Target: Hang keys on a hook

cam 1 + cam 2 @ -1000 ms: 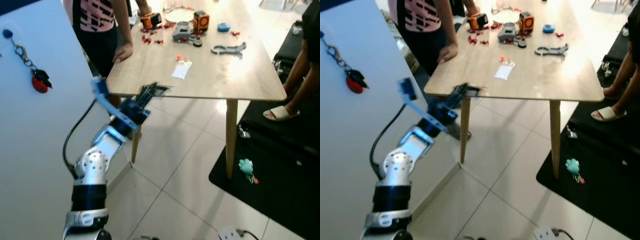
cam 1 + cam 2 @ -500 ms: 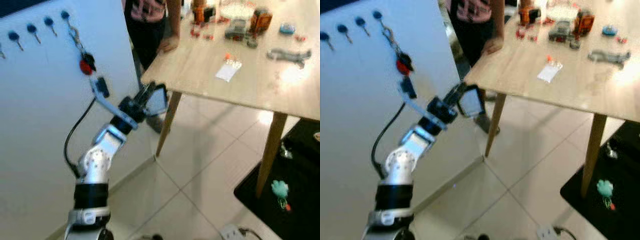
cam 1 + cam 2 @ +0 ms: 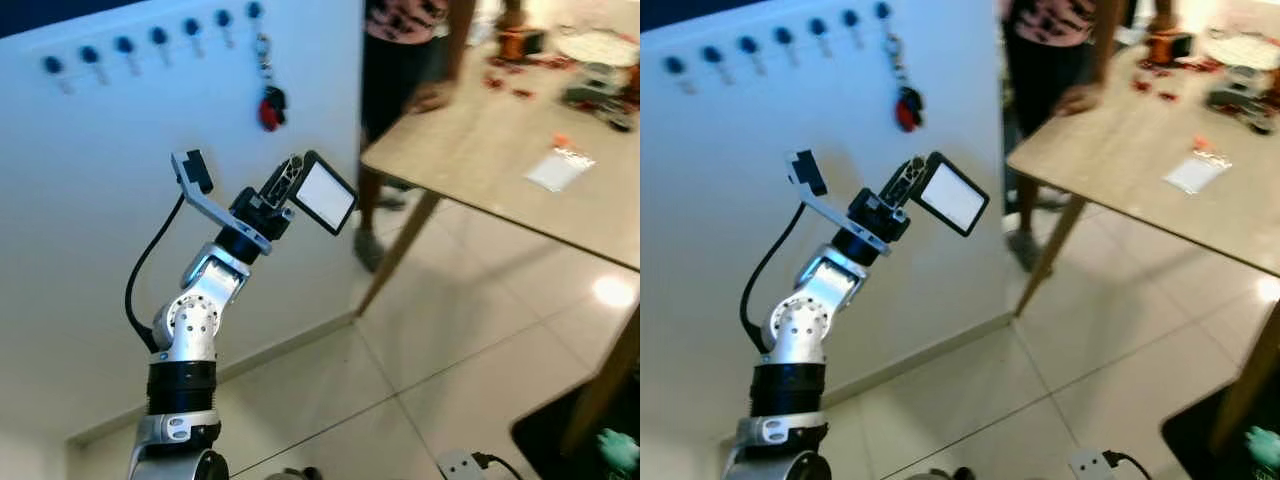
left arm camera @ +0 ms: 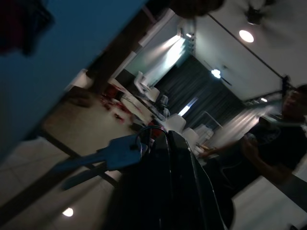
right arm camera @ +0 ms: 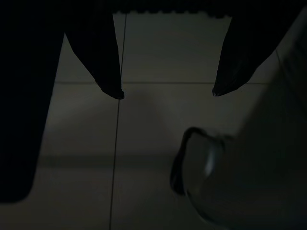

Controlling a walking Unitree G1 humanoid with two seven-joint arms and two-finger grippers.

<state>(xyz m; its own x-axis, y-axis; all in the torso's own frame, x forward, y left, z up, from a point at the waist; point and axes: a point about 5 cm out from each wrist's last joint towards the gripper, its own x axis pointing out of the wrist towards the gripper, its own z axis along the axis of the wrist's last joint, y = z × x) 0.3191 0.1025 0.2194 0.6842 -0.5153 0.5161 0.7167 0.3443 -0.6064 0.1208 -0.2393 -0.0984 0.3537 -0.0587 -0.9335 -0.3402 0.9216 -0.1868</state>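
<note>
Left gripper, raised before a white wall, is clamped on a key ring with keys and a white tag. The hooks run in a row above it, up and leftward. Right gripper hangs idle, fingers apart.

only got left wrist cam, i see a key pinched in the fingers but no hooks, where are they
Observer: A row of hooks runs along the white wall, above the left gripper that holds the key.
Operator: any taken
Observer: The hook at the table end carries a red fob; the others look bare.
Operator: right arm busy
Observer: No, the right gripper hangs open over floor tiles.
</note>
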